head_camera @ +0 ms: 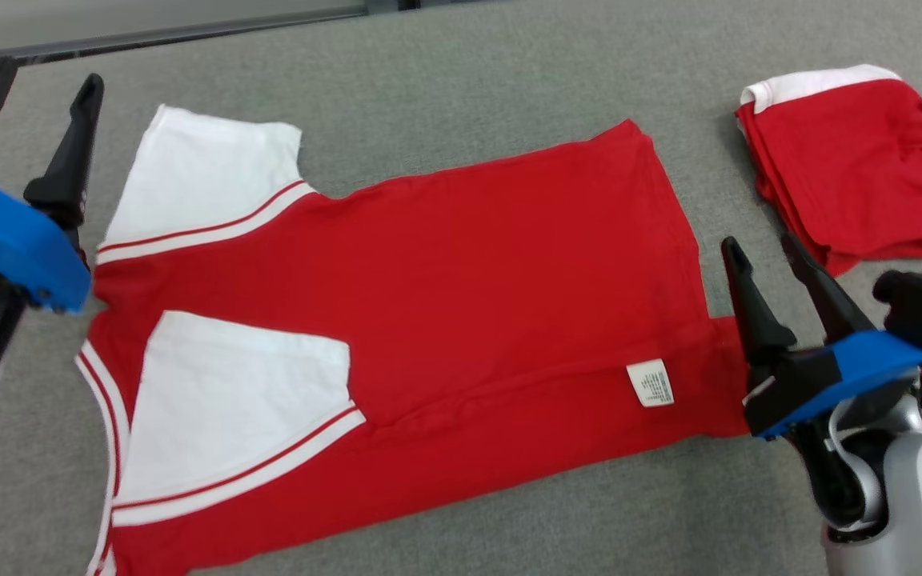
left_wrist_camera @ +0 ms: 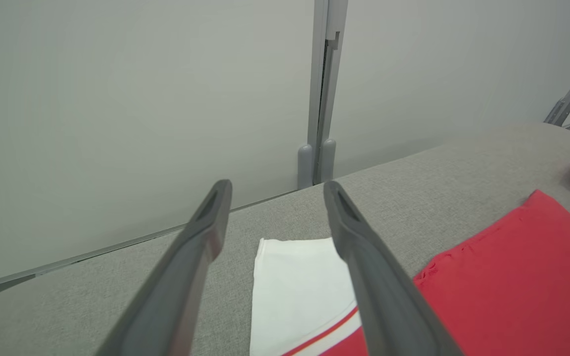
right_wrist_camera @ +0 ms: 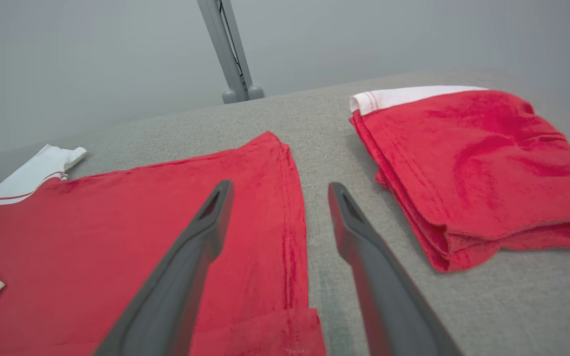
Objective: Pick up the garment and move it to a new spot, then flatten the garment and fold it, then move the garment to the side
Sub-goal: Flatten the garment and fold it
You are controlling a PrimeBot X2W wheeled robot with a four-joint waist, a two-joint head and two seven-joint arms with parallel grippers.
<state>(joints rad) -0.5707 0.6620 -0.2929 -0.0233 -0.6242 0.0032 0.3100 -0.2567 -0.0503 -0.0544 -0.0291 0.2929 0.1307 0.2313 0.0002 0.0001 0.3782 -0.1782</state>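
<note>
Garment [head_camera: 445,264], head view: laid flat along the grey table [head_camera: 461,72], red body with white sleeves. The far sleeve [head_camera: 197,172] is spread out; the near sleeve [head_camera: 237,400] is folded in over the body. A fold line is seen along the near side, with a white care label [head_camera: 651,382] on it. The collar end is cut off at the lower left frame edge. A folded red stack [head_camera: 853,168] with a white band is parked on the right, apart from the hem. The left tool [head_camera: 49,76] is open and empty, beside the far sleeve. The right tool [head_camera: 761,244] is open and empty at the hem end, between the hem and the stack. Height over the cloth cannot be told.

Left wrist view: the left tool [left_wrist_camera: 277,187] is spread wide, nothing is held. The white sleeve is seen between and below the fingers, partly covered by the right-hand finger [left_wrist_camera: 364,257]. A grey post [left_wrist_camera: 322,94] and pale wall panels stand behind the table edge. The stack is cropped to a sliver at the right edge.

Right wrist view: the right tool [right_wrist_camera: 281,187] is spread, nothing is held. One finger [right_wrist_camera: 186,267] is seen over the red cloth, the other [right_wrist_camera: 369,267] over bare table, with the hem edge between them. The stack lies just beside, to the right. The tool is not touching the cloth.
</note>
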